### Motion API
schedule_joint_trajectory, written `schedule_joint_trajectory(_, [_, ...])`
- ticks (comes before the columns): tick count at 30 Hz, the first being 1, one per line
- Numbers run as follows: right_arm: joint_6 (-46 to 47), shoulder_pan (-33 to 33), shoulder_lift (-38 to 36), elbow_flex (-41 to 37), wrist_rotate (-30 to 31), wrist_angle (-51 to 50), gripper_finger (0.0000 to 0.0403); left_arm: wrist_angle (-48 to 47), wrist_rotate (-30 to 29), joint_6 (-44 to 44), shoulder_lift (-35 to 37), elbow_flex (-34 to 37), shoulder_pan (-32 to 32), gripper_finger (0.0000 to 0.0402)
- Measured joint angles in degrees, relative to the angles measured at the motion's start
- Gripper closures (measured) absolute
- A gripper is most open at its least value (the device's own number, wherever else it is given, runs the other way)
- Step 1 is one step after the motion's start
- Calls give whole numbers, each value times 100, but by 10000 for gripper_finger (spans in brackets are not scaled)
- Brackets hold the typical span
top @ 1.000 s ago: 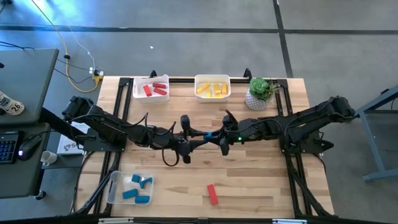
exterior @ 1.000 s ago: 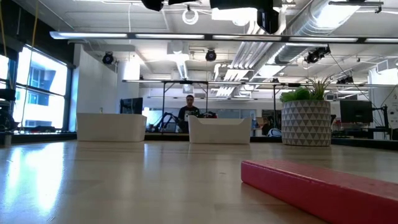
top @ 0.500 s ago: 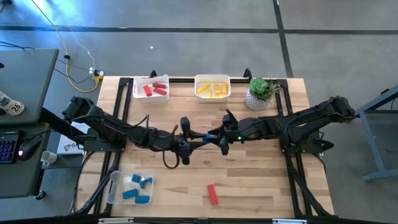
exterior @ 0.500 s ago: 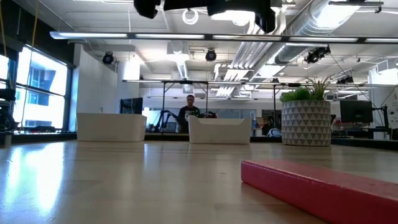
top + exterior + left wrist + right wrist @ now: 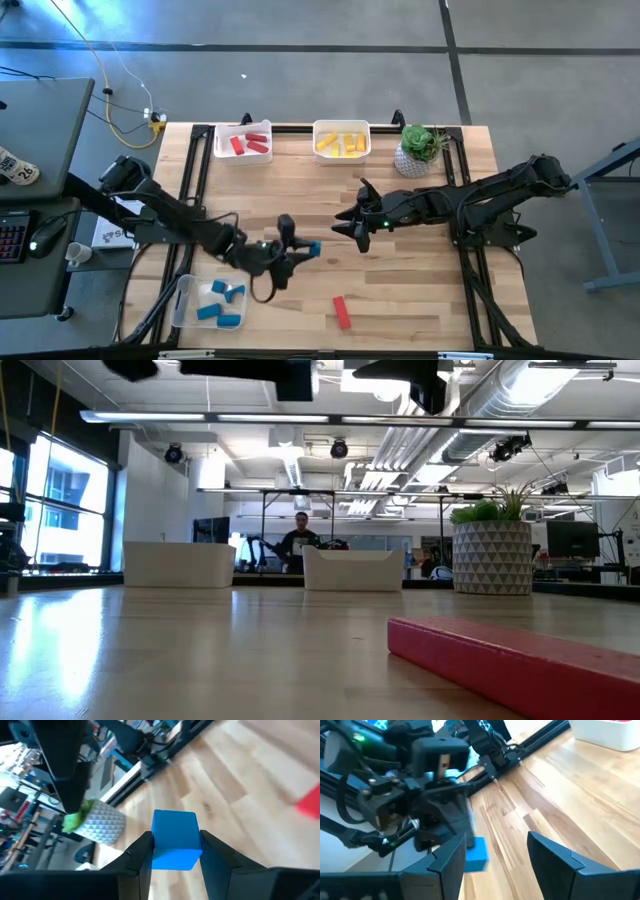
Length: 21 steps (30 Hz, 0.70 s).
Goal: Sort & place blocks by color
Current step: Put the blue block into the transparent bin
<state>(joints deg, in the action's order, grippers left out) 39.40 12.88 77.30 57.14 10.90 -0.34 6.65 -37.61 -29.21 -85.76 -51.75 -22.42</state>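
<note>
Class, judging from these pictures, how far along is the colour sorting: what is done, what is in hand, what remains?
Done: red blocks lie in one white bin, yellow blocks in the next bin, blue blocks in the clear bin. In hand: the left gripper holds a blue block; the right gripper hangs open and empty. Left: that blue block and one red block on the table.
</note>
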Motion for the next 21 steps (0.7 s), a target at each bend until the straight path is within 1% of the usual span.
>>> schedule_joint_trajectory(5, [-88,0,0,0,-25,-114,206,-267,-324,623,9,0,-520,295])
schedule_joint_trajectory(9, [-244,0,0,0,-68,-115,206,-715,-519,1184,74,-44,-847,295])
schedule_joint_trajectory(12, [-338,0,0,0,-109,-114,206,-1686,-684,1852,68,-372,-1054,295])
schedule_joint_trajectory(15, [-598,0,0,0,-206,-79,206,-2783,-616,2728,70,-812,-1221,295])
schedule_joint_trajectory(18, [-791,0,0,0,-253,-47,206,-3537,-477,3557,70,-1115,-1387,295])
schedule_joint_trajectory(21, [-853,1,0,0,-254,-36,206,-4184,-460,4157,70,-1323,-1632,295])
